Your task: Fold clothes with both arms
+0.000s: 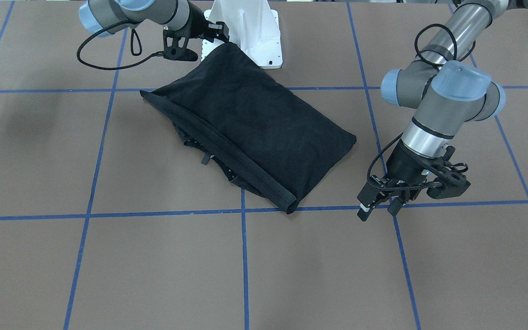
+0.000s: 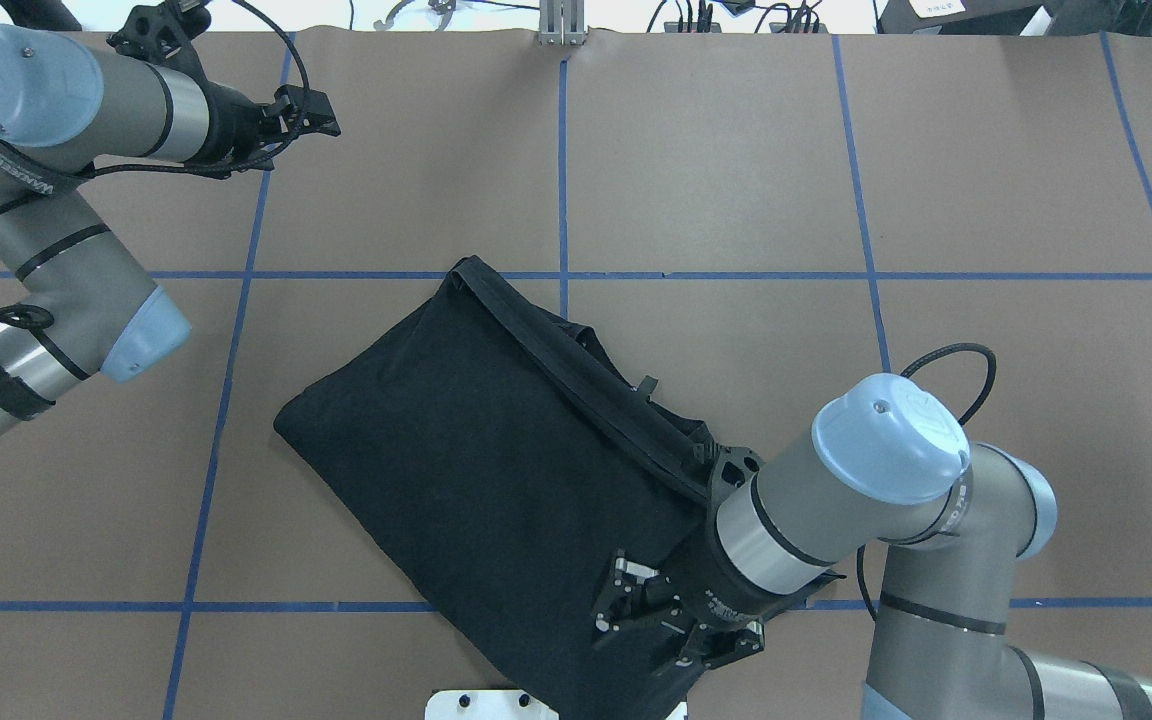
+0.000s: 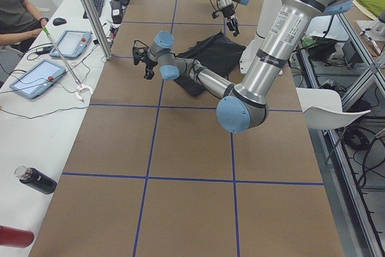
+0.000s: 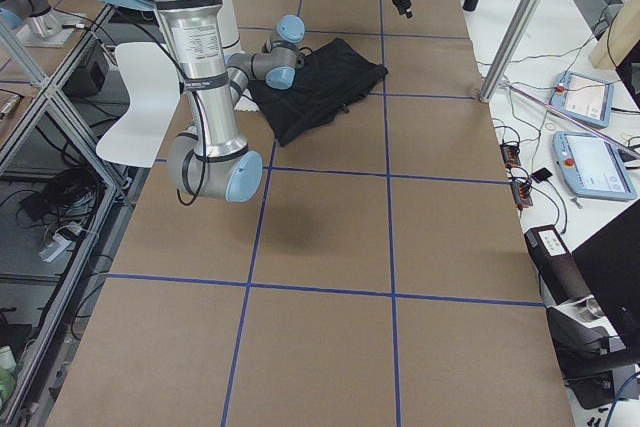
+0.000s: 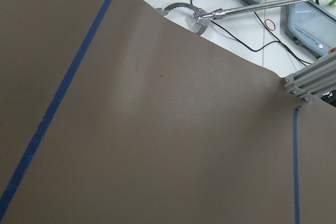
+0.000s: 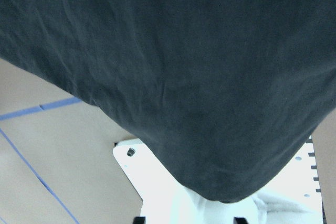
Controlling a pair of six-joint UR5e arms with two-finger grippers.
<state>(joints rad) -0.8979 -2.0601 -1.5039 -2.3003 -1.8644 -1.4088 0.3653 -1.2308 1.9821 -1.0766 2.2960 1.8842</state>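
Right gripper (image 1: 222, 39) opens above a corner of the black T-shirt (image 1: 255, 133) near the pedestal, mid-fold. Left gripper (image 1: 380, 208) hangs open and empty beside it; next, take a new grip on the T-shirt

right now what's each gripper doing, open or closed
Left gripper: open, holding nothing, beside the T-shirt.
Right gripper: opening, holding nothing, above the T-shirt's corner near the base.

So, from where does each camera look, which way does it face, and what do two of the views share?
Front-facing: across the table, faces the robot; T-shirt, both arms.
Overhead: behind the robot, looks down; both arms.
Exterior left: table's end; left arm near.
Exterior right: opposite end; right arm near.
Left wrist: looks at bare table; no fingers show.
Right wrist: close on the T-shirt.
Shared: front-facing and overhead both show the right gripper at the T-shirt's corner.
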